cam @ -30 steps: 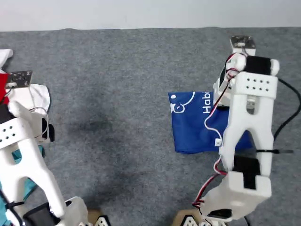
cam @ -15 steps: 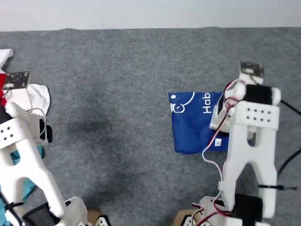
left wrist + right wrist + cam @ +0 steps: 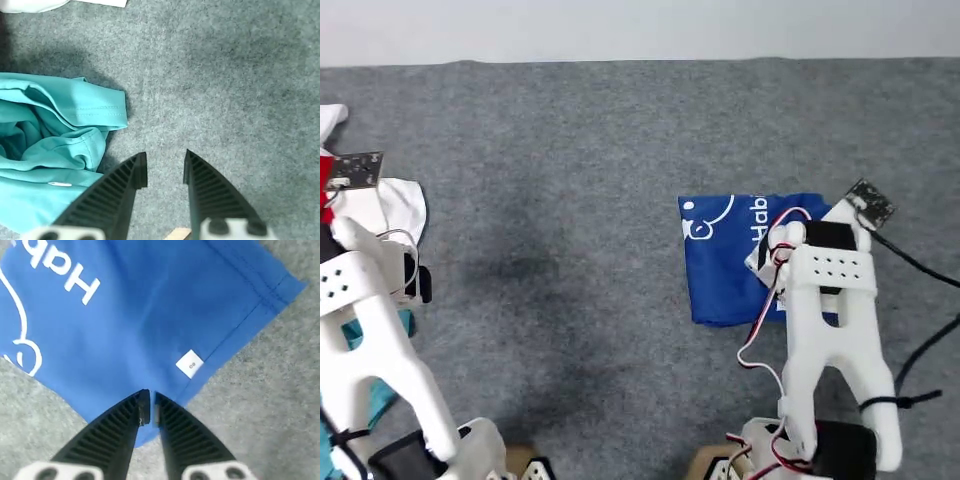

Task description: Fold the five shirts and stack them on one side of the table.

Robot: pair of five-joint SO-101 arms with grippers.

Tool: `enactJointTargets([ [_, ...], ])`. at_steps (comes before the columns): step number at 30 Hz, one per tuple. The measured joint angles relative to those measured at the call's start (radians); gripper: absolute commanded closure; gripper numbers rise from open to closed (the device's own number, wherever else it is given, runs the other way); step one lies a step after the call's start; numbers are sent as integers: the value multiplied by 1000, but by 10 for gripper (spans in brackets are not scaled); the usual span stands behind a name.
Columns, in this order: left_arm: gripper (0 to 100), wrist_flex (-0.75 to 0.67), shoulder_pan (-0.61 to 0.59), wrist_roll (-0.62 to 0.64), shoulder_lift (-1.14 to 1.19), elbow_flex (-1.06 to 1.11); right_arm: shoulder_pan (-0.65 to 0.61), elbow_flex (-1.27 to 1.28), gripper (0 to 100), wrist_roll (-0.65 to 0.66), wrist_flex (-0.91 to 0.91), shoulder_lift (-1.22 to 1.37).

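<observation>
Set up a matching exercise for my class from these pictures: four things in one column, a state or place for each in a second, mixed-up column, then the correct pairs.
Column one
1. blue shirt
2. teal shirt
3. left gripper
4. right gripper

Column two
A. open, over bare table
B. crumpled in a heap
C. shut, over the edge of a shirt
D. folded flat, white print showing

Pairs: 1-D, 2-B, 3-A, 4-C

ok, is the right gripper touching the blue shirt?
Cannot tell. Right wrist view puts the right gripper over the blue shirt near its edge; height above the cloth isn't readable.
</observation>
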Motion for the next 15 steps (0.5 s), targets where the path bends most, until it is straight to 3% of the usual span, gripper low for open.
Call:
enactJointTargets([
  [4, 863, 0, 0, 0, 0, 0, -9, 2, 497, -6, -8, 0],
  [7, 863, 0, 0, 0, 0, 0, -37, 14, 382, -26, -17, 0],
  [15, 863, 0, 0, 0, 0, 0, -146, 150, 487, -114, -181, 0],
])
